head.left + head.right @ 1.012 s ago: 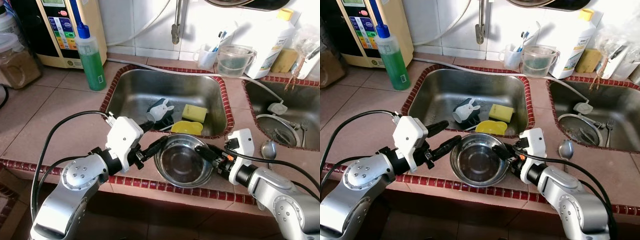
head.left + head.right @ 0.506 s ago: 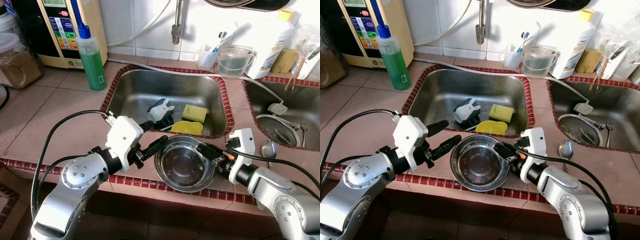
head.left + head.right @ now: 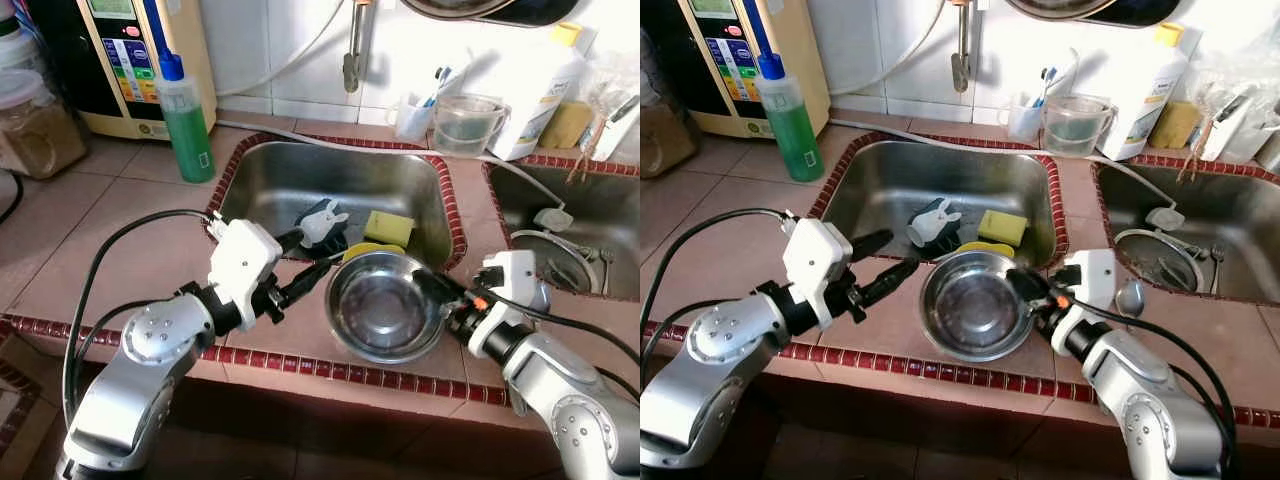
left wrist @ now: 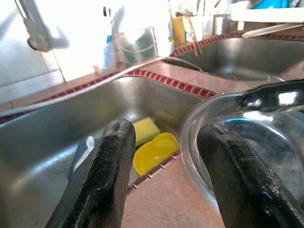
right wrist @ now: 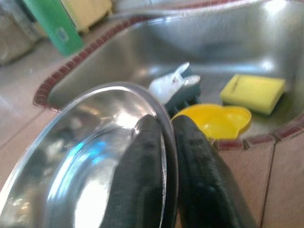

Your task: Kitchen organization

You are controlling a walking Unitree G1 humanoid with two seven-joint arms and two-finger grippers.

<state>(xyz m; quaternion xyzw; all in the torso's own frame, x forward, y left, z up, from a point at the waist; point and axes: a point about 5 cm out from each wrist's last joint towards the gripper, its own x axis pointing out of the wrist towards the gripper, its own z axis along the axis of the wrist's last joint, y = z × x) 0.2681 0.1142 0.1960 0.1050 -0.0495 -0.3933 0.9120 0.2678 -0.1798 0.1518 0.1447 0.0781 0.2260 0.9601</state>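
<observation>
The right gripper [image 3: 1025, 287], pinching the rim of the steel bowl [image 3: 385, 305], has lifted it off the counter edge toward the sink [image 3: 340, 175] — tilted now; the left gripper [image 3: 308, 262] waits beside it, fingers spread; transfer looks begun.

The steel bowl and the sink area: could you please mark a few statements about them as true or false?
1. The right gripper has its jaws shut on the rim of the steel bowl. True.
2. The left gripper is clamped on the bowl as well. False: its jaws are open beside the bowl, holding nothing.
3. A yellow sponge lies inside the sink. True.
4. The green bottle lies on its side in the sink. False: it stands upright on the counter, to the left of the sink.
5. The bowl is full of water. False: its shiny bottom shows bare.
</observation>
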